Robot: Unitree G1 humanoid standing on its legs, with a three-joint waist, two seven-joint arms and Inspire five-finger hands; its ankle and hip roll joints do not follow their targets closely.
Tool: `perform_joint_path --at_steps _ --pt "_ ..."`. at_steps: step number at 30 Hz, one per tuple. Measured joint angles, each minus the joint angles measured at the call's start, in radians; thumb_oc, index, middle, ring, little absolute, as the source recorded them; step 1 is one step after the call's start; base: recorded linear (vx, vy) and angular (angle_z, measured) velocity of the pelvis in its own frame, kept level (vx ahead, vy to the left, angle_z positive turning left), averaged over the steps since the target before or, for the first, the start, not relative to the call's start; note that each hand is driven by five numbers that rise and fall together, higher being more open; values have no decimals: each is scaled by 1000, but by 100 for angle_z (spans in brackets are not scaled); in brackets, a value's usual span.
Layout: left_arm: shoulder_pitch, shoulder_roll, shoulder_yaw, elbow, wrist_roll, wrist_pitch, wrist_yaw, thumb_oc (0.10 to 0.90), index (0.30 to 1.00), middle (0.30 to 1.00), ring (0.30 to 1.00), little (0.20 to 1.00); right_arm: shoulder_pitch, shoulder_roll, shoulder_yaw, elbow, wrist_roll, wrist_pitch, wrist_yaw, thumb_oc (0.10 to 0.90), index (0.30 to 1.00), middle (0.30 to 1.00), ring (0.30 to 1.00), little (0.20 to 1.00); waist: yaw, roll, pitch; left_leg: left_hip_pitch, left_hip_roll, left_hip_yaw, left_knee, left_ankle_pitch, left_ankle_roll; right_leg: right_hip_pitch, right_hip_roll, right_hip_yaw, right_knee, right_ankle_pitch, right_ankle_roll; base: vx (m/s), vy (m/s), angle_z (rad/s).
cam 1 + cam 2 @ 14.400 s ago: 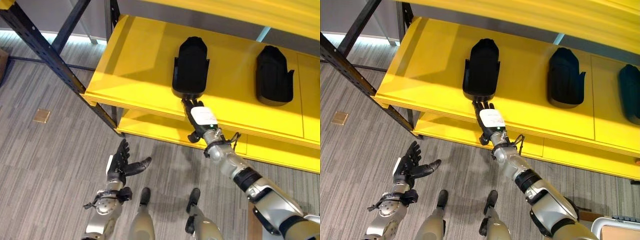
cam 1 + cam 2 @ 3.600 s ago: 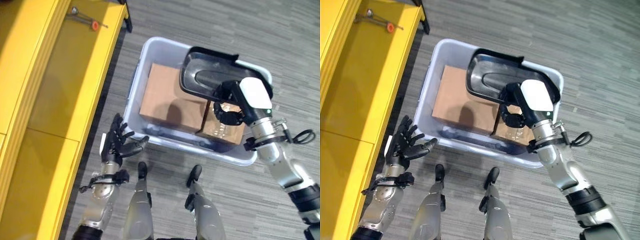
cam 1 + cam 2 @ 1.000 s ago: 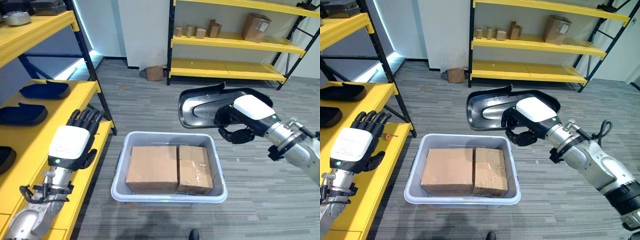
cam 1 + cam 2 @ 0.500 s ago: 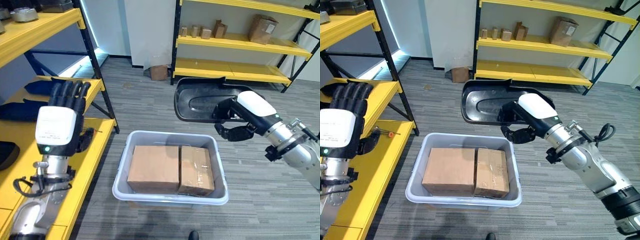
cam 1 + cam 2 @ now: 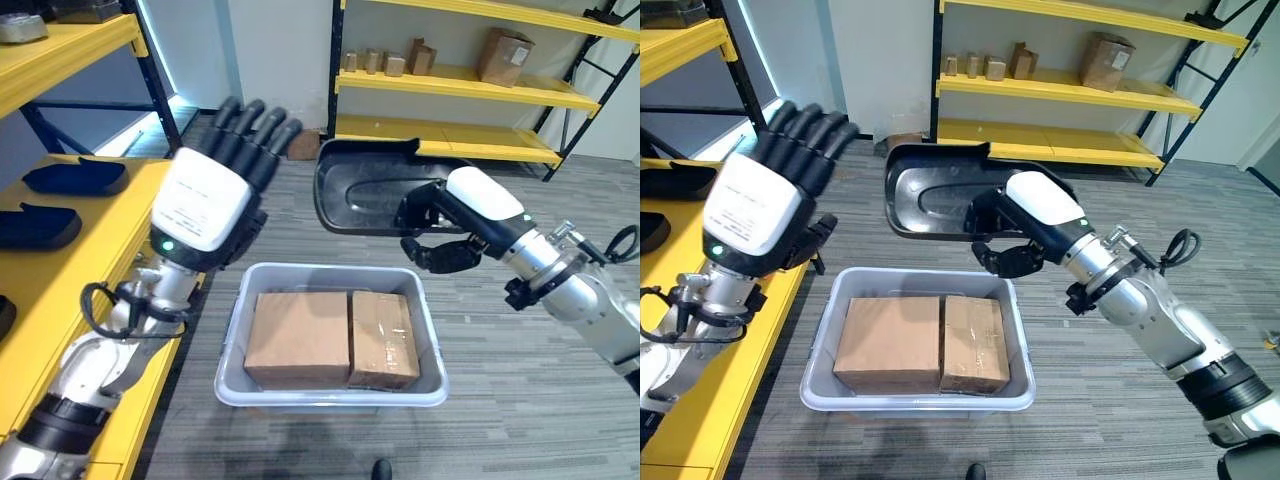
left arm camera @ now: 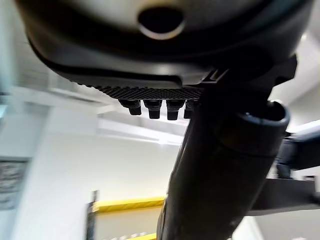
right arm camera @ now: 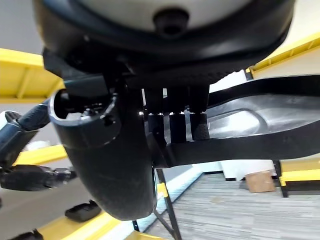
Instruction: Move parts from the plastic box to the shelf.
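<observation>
My right hand (image 5: 452,214) is shut on the edge of a glossy black moulded part (image 5: 365,190), holding it in the air above the far rim of the grey plastic box (image 5: 330,396). In the right wrist view its fingers (image 7: 172,117) curl round the part (image 7: 260,122). Two cardboard boxes (image 5: 300,338) (image 5: 385,338) fill the plastic box. My left hand (image 5: 212,188) is raised to the left of the part, open with straight fingers, over the edge of the yellow shelf (image 5: 75,270). Dark parts (image 5: 75,177) (image 5: 35,226) lie on that shelf.
A second yellow rack (image 5: 470,85) stands against the far wall with cardboard boxes (image 5: 503,55) on it. A small carton (image 5: 301,146) sits on the floor near it. Grey floor lies open to the right of the plastic box.
My left hand has risen and swung towards the middle, closer to the part. My right hand has taken the black part off the yellow shelf and carried it over to the plastic box. The camera has shifted slightly.
</observation>
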Motion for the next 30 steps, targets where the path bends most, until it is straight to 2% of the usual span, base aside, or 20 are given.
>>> perform_joint_path --at_steps 4,14,21,22,27,30 --pt "-51 27 -65 0 19 -7 0 900 1000 1000 1000 1000 -3 1 1 2 0 1 0 400 300 300 300 300 -2 -1 0 1 0 2 0 -1 -1 0 1 2 0 0 0 0 0 0" --pt "-148 32 -179 12 57 -15 0 900 1000 1000 1000 1000 -36 12 60 2 0 2 -1 400 300 300 300 300 -23 -4 -1 1 1 4 0 -2 -1 -2 2 4 0 0 0 0 0 0" --pt "-197 36 -209 28 60 -13 0 900 1000 1000 1000 1000 -37 24 60 2 0 5 -1 400 300 300 300 300 -27 -4 -1 3 1 6 0 -4 -2 -4 5 11 0 0 0 7 4 -2" --pt "-242 64 -256 47 72 -12 1 900 1000 1000 1000 1000 -42 24 67 2 0 5 -1 400 300 300 300 300 -26 -5 -2 4 1 7 0 -4 -2 -4 5 14 0 0 -1 18 13 -3" --pt "-275 74 -283 78 98 -9 1 900 1000 1000 1000 1000 -70 25 99 3 0 4 -2 400 300 300 300 300 -32 -6 -3 6 1 8 0 -4 -2 -4 6 16 0 1 -1 2 1 -1" --pt "-328 90 -364 114 101 -4 2 900 1000 1000 1000 1000 -71 27 100 3 0 3 -2 400 300 300 300 300 -30 -8 -4 6 1 8 0 -4 -2 -4 6 16 0 1 -1 0 0 0"
